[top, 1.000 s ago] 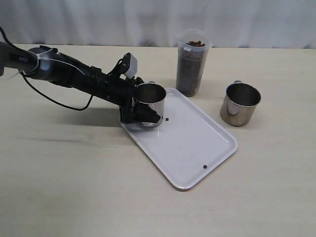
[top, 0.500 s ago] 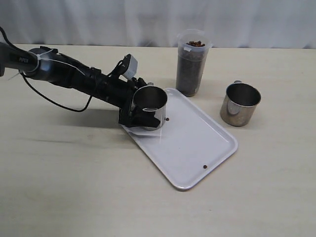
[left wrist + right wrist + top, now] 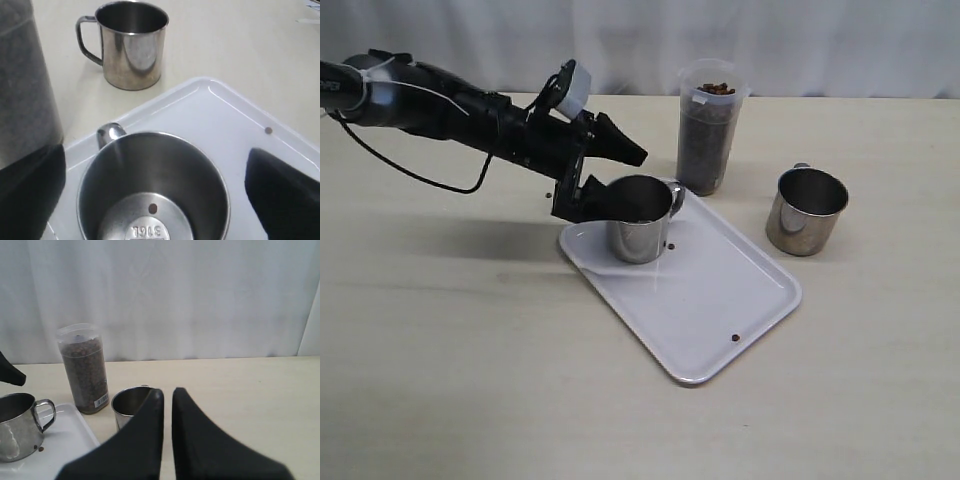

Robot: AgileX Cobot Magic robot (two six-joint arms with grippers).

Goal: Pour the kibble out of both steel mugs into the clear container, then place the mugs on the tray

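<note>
The left gripper (image 3: 612, 180), spread, hovers by one mug (image 3: 638, 232) upright on the tray (image 3: 720, 300). The other mug (image 3: 805, 215) stands on the surface (image 3: 470, 350) right of the tray, just ahead of the pressed-together right gripper (image 3: 167, 395).

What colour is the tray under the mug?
Plain white tray, with a couple of stray dark-brown kibble pellets; exterior view shows it best.
</note>
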